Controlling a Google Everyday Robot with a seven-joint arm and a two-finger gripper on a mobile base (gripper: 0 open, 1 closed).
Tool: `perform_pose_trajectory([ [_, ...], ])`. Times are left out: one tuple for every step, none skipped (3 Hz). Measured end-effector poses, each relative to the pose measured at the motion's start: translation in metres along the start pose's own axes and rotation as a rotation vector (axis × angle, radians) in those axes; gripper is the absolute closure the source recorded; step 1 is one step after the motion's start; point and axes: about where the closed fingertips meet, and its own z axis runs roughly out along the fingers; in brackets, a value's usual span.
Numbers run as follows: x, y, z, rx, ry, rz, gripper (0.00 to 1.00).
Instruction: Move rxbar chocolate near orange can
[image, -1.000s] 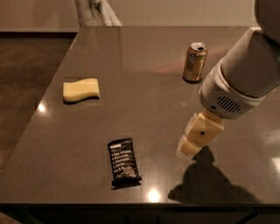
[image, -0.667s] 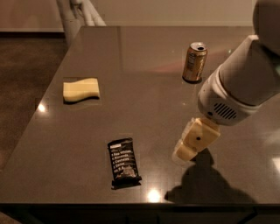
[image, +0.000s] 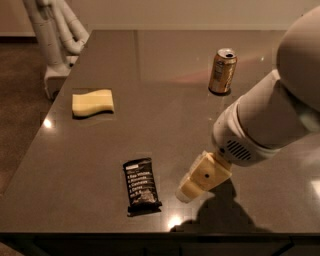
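Note:
The rxbar chocolate (image: 141, 186), a flat black wrapper with white text, lies on the dark table (image: 150, 75) near its front edge, left of centre. The orange can (image: 222, 71) stands upright at the back right. My gripper (image: 187, 191) hangs on the white arm coming in from the right. It is low over the table, just right of the bar and a little apart from it. It holds nothing that I can see.
A pale yellow wavy sponge (image: 92, 102) lies at the left of the table. Another white jointed arm (image: 55, 35) stands beyond the table's back left corner. The table's front edge runs just below the bar.
The gripper has moved left and down, closer to the bar. The other white arm has moved too, so it shows more at the top left.

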Motion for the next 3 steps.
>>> perform_pose_trajectory([
  [-0.009,0.017,0.021,-0.016,0.001,0.013,0.00],
  [-0.015,0.034,0.045,-0.032,0.019,0.025,0.00],
  [-0.021,0.051,0.066,-0.049,0.040,0.023,0.00],
])
